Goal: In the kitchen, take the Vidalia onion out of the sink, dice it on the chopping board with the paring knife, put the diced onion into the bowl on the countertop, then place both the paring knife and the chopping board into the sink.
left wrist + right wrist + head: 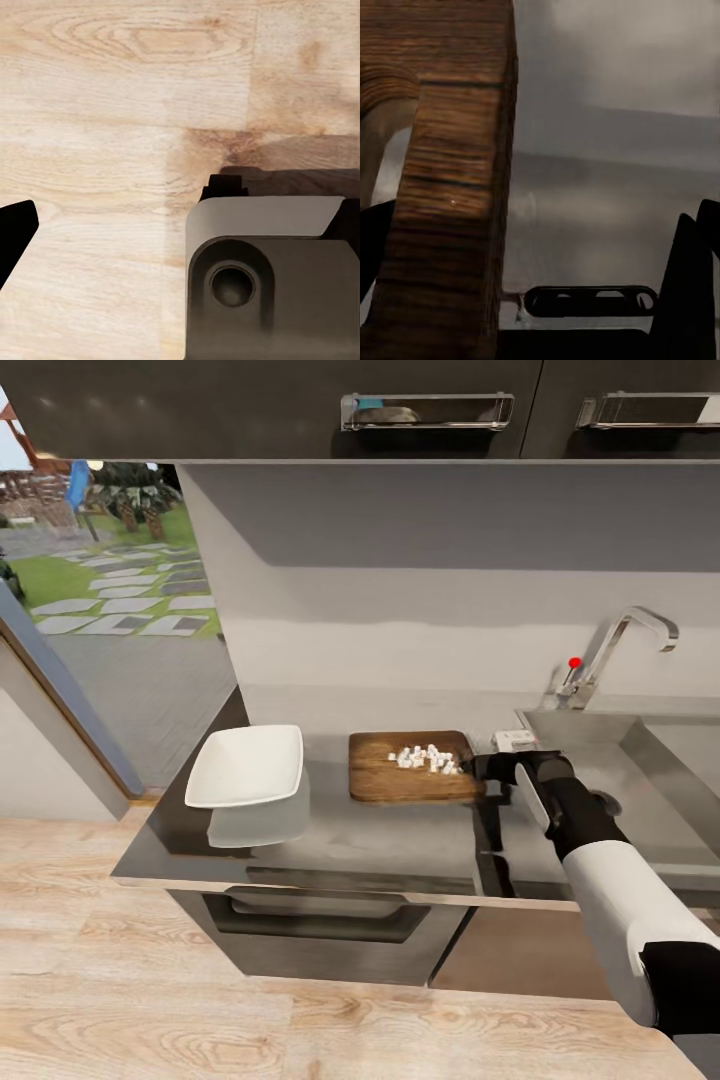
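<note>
The dark brown chopping board (400,780) lies on the grey countertop (380,845) with the diced Vidalia onion (428,758) piled on its right half as small white cubes. My right gripper (480,768) is at the board's right short edge, by the handle slot, with its fingers wide apart. In the right wrist view the board's edge (457,187) fills the space beside one dark finger (690,285). The white square bowl (245,765) stands left of the board. The sink (640,760) is at the right. The paring knife is out of view. In the left wrist view, one dark fingertip (15,240) hangs over the wooden floor.
An angular chrome tap (610,650) with a red dot stands behind the sink. A small white object (515,740) sits between board and sink. Dark upper cabinets (430,410) hang overhead. Part of my grey base (270,277) shows over the floor.
</note>
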Controlling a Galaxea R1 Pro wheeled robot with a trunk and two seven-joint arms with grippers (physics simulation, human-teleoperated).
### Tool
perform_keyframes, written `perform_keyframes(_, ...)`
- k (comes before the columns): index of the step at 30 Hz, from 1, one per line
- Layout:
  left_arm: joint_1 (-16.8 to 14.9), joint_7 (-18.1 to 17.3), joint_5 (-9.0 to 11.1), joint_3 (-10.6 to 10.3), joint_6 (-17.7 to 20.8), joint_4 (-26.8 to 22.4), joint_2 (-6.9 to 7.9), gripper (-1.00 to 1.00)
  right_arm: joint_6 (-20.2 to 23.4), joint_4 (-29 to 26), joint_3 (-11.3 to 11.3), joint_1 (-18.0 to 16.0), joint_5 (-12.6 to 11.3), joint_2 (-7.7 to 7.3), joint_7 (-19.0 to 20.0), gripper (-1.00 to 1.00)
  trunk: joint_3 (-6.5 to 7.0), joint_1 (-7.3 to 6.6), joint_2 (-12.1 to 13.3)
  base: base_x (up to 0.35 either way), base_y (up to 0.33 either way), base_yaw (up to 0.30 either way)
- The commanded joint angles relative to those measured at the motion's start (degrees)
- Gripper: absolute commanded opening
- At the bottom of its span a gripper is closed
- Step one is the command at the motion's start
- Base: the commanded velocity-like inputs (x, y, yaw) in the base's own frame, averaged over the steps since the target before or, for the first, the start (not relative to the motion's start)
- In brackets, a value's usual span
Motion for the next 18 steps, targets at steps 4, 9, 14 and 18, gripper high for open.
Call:
perform_keyframes(4, -0.11, 0.05, 0.58, -0.50, -0.46, 0.27, -0.05, 1.00, 0.45, 0.23, 0.24, 0.01, -0.46, -0.07, 0.18, -1.00, -0.06, 0.01, -0.03, 0.000, 0.000, 0.000)
perform_keyframes(9, -0.11, 0.05, 0.62, -0.50, -0.46, 0.27, -0.05, 1.00, 0.44, 0.23, 0.24, 0.01, -0.42, -0.07, 0.18, -1.00, -0.06, 0.01, -0.03, 0.000, 0.000, 0.000)
perform_keyframes(14, -0.11, 0.05, 0.62, -0.50, -0.44, 0.27, -0.01, 1.00, 0.43, 1.88, 0.24, 0.01, -3.89, -0.07, 0.18, -1.00, -0.06, 0.01, -0.03, 0.000, 0.000, 0.000)
perform_keyframes(18, -0.11, 0.05, 0.62, -0.50, -0.45, 0.27, -0.01, 1.00, 0.43, 1.88, 0.24, 0.01, -3.88, -0.07, 0.18, -1.00, -0.06, 0.01, -0.03, 0.000, 0.000, 0.000)
